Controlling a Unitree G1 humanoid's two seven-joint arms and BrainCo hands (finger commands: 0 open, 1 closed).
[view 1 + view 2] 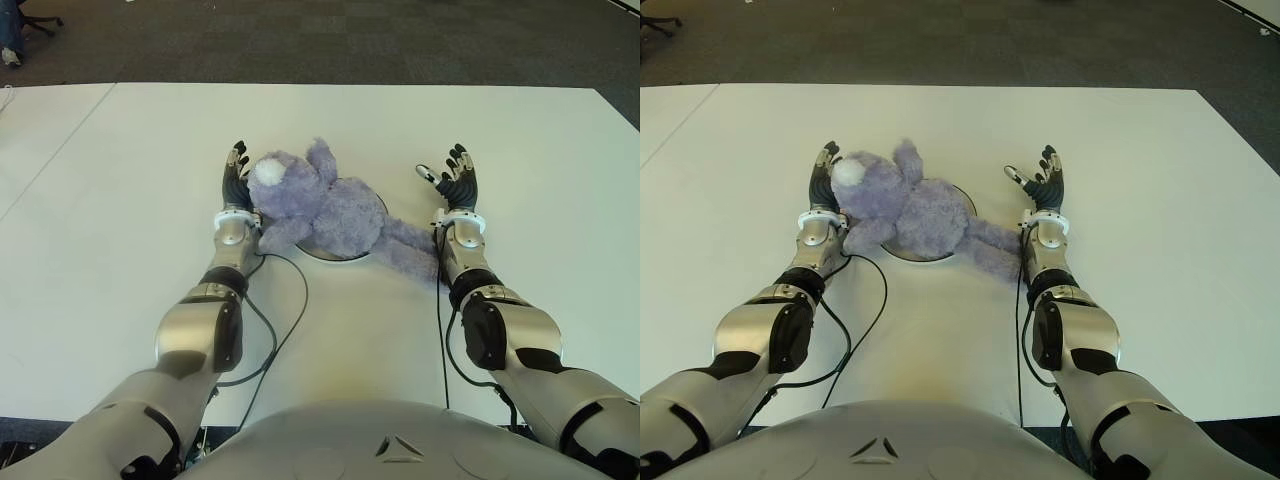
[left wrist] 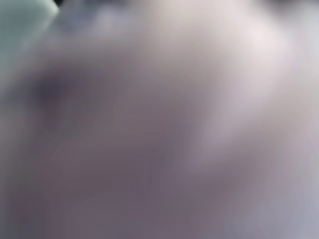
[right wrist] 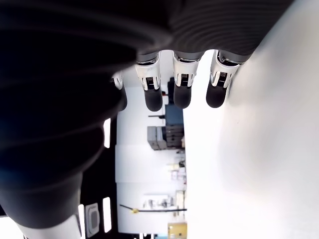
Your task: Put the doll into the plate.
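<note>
Purple doll (image 1: 325, 210) lies across the white plate (image 1: 345, 256), roughly mid-surface, nearer my edge than the far edge. Its torso covers most of the plate; only a thin arc of rim shows on the side toward me. Head with the white muzzle hangs off the plate toward the left edge of the surface. 2 legs trail off the plate toward the right edge, ending just beside my right wrist.

My left hand (image 1: 236, 180) stands edge-on, right against the doll's head on its left side, fingers (image 1: 238, 154) extended and pointing toward the far edge. They look straight rather than wrapped around the plush; the hand grips nothing that I can see. The left wrist view is filled with soft purple-grey blur, so the doll sits very close to that camera.

My right hand (image 1: 456, 180) stands near the doll's right side, apart from the body, with bare white surface (image 1: 520, 160) between palm and plush. Fingers (image 3: 182, 94) are spread and loose, holding nothing; the right wrist view shows 3 dark fingertips extended over bare surface with nothing between them.

2 black cables (image 1: 275, 330) run along my forearms over the surface toward my torso. Dark carpet (image 1: 300, 40) lies beyond the far edge.
</note>
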